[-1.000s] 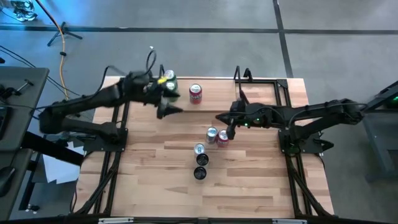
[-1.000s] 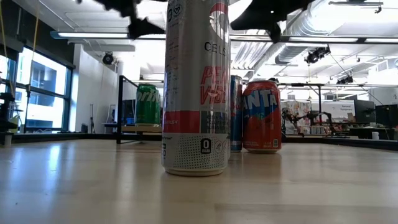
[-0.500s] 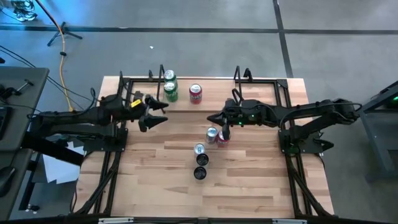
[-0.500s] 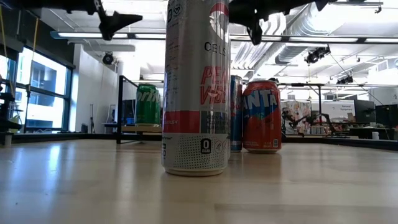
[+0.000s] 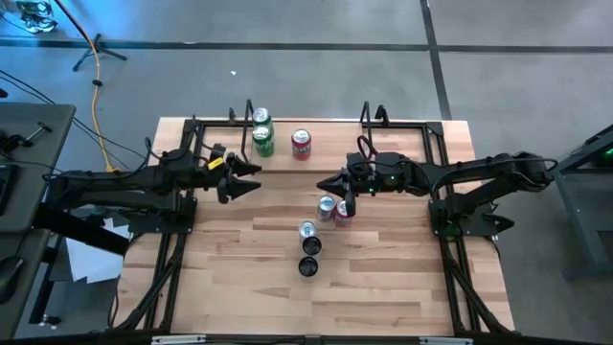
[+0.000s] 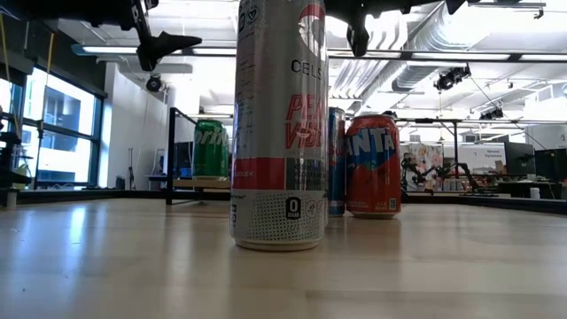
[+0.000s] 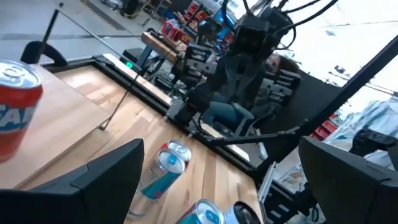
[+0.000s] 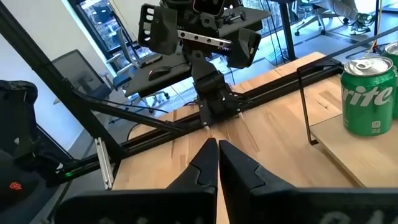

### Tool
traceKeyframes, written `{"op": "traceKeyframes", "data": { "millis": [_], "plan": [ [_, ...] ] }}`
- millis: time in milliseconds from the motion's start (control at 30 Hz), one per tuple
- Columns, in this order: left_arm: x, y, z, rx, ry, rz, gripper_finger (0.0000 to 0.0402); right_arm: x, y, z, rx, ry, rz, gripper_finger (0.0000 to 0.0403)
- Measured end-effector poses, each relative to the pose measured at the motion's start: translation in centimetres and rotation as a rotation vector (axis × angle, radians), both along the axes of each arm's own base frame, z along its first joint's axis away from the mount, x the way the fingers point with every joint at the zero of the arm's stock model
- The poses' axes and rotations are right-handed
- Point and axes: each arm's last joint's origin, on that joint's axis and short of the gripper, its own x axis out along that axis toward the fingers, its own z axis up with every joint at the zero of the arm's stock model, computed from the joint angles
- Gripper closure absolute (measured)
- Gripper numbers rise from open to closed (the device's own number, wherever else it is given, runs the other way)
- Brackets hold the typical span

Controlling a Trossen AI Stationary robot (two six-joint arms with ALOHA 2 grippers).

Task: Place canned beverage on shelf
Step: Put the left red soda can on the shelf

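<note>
My left fingers (image 5: 251, 179) spread wide, holding nothing, above table (image 5: 383, 287); right fingers (image 5: 346, 202) pressed together over the Fanta can (image 6: 373, 166). Shelf (image 5: 326, 153) at table's far edge, mostly hidden low down, w/ Sprite can (image 8: 367, 95). Tall can (image 6: 279, 124) reads "CELS…", cut off.

Glossy metal cans (image 5: 326, 207) stand on a smooth, matt pale-wood tabletop (image 5: 383, 278).

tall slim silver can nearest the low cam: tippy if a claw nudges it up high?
Probably. The tall silver can stands upright, much taller than it is wide, so a push near its top would likely topple it; once down, its round body would roll. The smooth metal wall may slip in a light grip. The orange can behind it is squatter and looks steadier.
</note>
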Motion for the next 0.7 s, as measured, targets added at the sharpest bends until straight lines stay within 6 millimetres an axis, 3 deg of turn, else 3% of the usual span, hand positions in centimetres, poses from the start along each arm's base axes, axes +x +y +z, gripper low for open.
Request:
{"op": "traceKeyframes", "data": {
  "millis": [200,533,700],
  "plan": [
    [0.2,0.0,-0.1,0.061,0.011,0.000,0.0018,0.0,0.0,0.0,0.023,-0.002,-0.003,0.0402],
    [1.0,0.2,-0.9,0.492,0.114,-0.010,0.0026,0.0,0.0,0.0,0.035,-0.003,-0.015,0.0402],
    [1.8,0.4,-1.8,0.442,0.169,0.018,0.0034,0.0,0.0,0.0,0.008,-0.003,-0.011,0.0402]
  ]
}}
